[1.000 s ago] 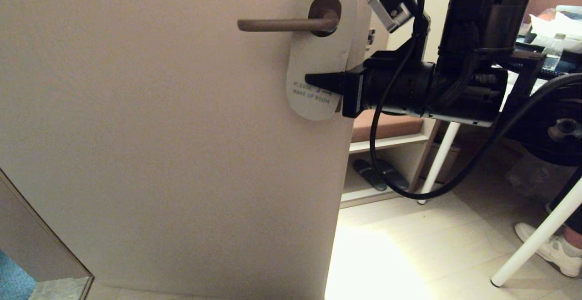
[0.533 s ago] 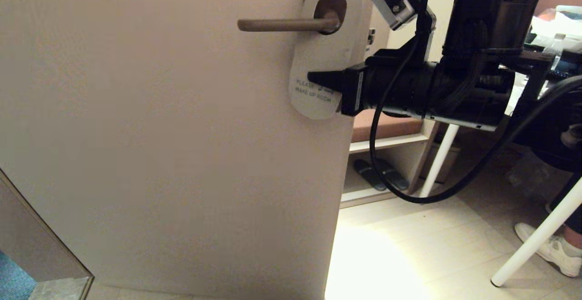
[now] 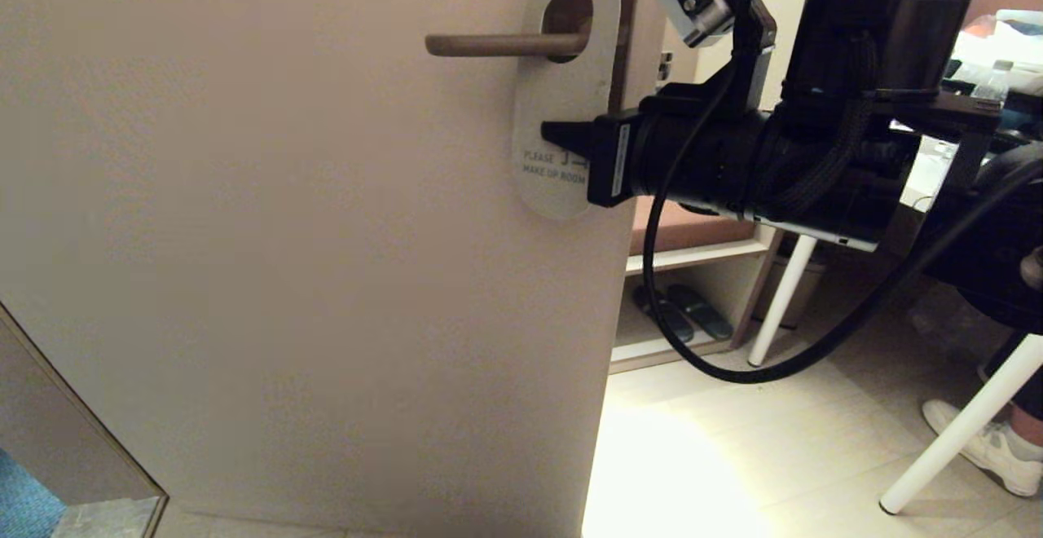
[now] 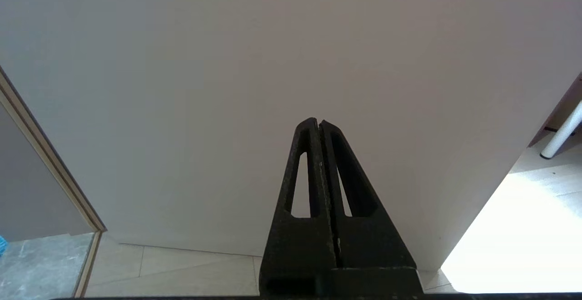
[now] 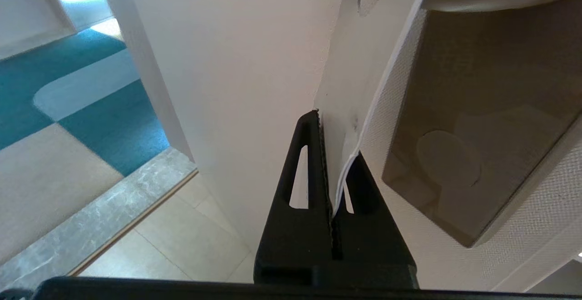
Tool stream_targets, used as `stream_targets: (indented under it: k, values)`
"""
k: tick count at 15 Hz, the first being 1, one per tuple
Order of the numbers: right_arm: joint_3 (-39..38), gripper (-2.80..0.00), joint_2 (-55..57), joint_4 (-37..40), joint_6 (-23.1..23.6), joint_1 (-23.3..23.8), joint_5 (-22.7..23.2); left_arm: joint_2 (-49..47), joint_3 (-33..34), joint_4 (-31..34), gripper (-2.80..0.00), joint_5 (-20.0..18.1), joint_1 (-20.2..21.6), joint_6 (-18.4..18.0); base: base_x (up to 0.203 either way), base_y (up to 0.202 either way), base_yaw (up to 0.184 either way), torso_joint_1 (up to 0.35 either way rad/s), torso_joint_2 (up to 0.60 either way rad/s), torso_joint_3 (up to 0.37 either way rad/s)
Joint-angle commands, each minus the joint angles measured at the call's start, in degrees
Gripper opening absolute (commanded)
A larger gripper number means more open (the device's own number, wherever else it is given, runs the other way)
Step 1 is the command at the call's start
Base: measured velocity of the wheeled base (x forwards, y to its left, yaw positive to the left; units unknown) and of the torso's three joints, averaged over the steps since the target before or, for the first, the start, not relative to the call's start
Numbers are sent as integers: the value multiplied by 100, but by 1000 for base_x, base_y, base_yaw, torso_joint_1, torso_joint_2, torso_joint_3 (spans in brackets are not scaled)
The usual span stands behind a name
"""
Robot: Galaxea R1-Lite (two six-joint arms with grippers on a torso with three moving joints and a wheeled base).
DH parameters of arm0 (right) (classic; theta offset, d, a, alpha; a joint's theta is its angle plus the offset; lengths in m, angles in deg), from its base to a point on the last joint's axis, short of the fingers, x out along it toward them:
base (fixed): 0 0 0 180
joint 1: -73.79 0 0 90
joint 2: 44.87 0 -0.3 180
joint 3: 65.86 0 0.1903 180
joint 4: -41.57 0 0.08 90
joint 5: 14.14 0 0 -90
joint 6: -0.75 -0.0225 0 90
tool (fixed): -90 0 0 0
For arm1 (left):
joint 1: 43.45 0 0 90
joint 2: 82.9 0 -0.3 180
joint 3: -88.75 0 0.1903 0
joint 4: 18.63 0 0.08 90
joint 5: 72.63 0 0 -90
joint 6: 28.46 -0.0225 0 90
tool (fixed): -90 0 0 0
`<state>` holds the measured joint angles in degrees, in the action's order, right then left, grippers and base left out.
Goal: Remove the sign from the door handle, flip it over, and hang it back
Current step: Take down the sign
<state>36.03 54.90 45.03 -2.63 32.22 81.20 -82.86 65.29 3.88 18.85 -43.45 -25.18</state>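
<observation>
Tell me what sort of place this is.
Most likely a hotel room doorway. A sign reading "PLEASE MAKE UP ROOM" hangs on the door handle, slippers sit under a low shelf inside, and teal patterned carpet lies beyond the door, like a corridor.

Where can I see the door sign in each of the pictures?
Head view: the sign hangs on the door handle, top middle, pinched by the right claw.
Left wrist view: not in it.
Right wrist view: its thin edge between the claw's fingers, centre.
Shared landmark: the door.
</observation>
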Motion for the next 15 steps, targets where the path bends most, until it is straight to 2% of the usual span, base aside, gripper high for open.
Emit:
stream_targets:
  k: [1,5,15]
  values:
    - [-3,-280,11,-63,3,-89,-135,-5,1,-3,-280,2,0,6,0,0,0,0,0,0]
    - [-109,-280,78,-430,4,-320,-631,-5,1,-3,-280,2,0,6,0,0,0,0,0,0]
    - [-101,-280,289,-795,74,-580,-1414,-5,1,-3,-280,2,0,6,0,0,0,0,0,0]
